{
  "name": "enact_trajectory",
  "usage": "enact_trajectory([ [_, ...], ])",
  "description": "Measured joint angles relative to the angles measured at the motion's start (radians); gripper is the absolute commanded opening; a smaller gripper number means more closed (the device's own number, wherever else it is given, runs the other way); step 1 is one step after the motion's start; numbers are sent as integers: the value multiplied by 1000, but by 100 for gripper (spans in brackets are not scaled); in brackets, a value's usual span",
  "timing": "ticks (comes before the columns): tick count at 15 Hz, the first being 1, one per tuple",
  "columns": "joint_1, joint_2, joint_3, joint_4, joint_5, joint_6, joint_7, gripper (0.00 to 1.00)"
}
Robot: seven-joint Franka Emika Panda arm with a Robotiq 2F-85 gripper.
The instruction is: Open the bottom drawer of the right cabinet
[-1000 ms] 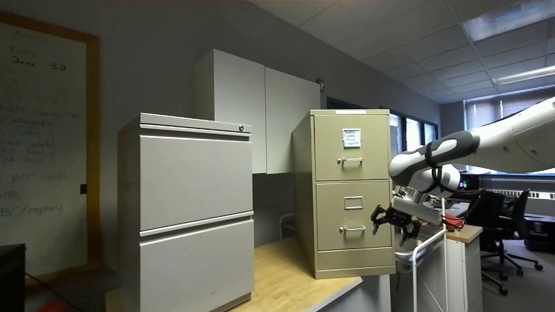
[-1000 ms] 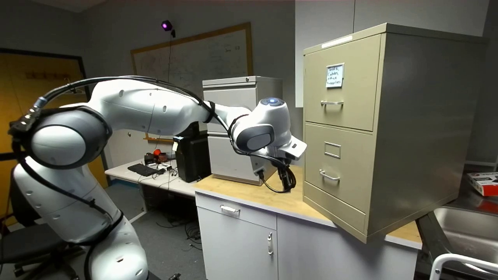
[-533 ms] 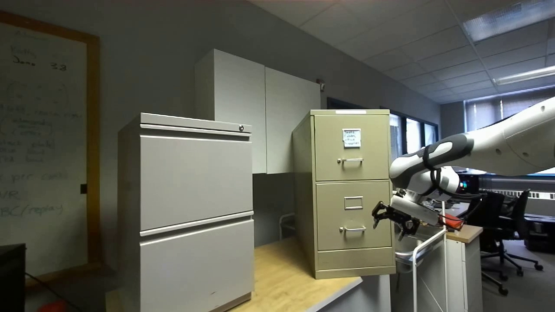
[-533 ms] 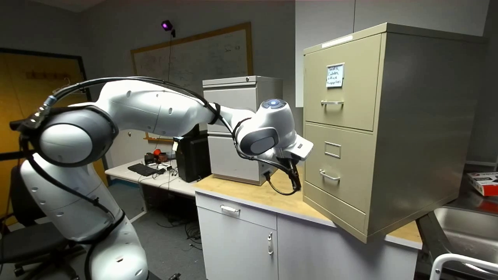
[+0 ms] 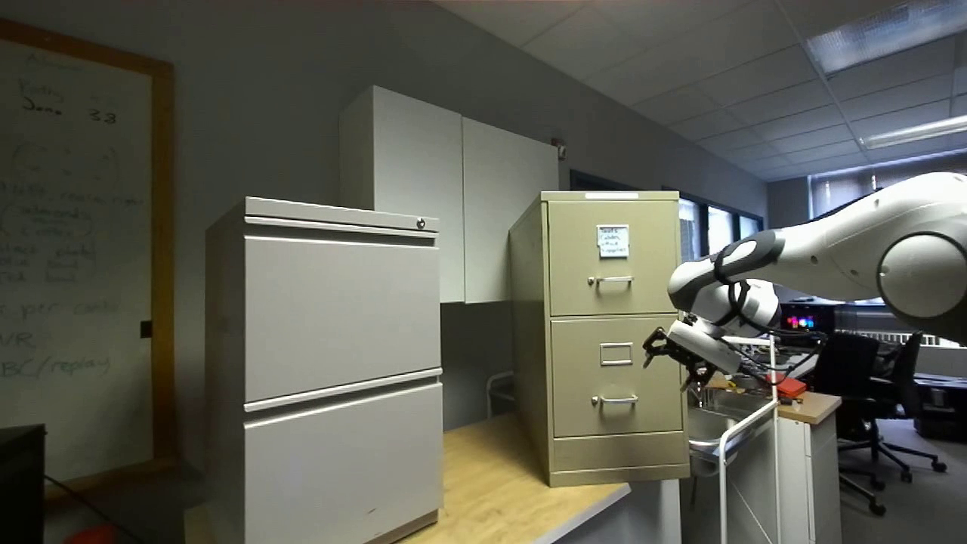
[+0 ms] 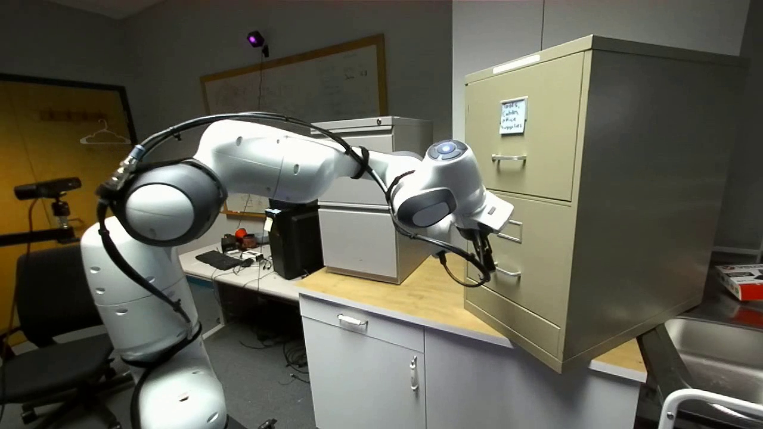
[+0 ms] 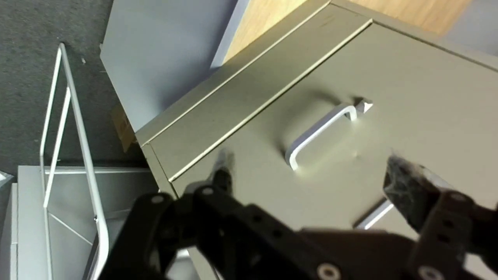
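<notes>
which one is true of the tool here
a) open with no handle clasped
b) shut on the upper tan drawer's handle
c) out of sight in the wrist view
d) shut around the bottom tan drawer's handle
a, as the wrist view shows the tool with its fingers spread wide and neither closed on the lower handle of the bottom drawer, while the upper handle stands free in both exterior views.

One wood-grained countertop (image 6: 420,298), pale-edged; on it we list two pieces, both upright and standing apart: a light grey cabinet (image 5: 325,347) and a tan filing cabinet (image 6: 608,202), the latter's lower front corner, we note, projecting past the countertop's front edge.
</notes>
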Motion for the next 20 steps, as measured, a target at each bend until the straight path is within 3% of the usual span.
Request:
enact_trajectory([
  [11, -60, 288, 7, 309, 83, -38, -10, 100],
  [20, -126, 420, 53, 471, 86, -132, -5, 100],
])
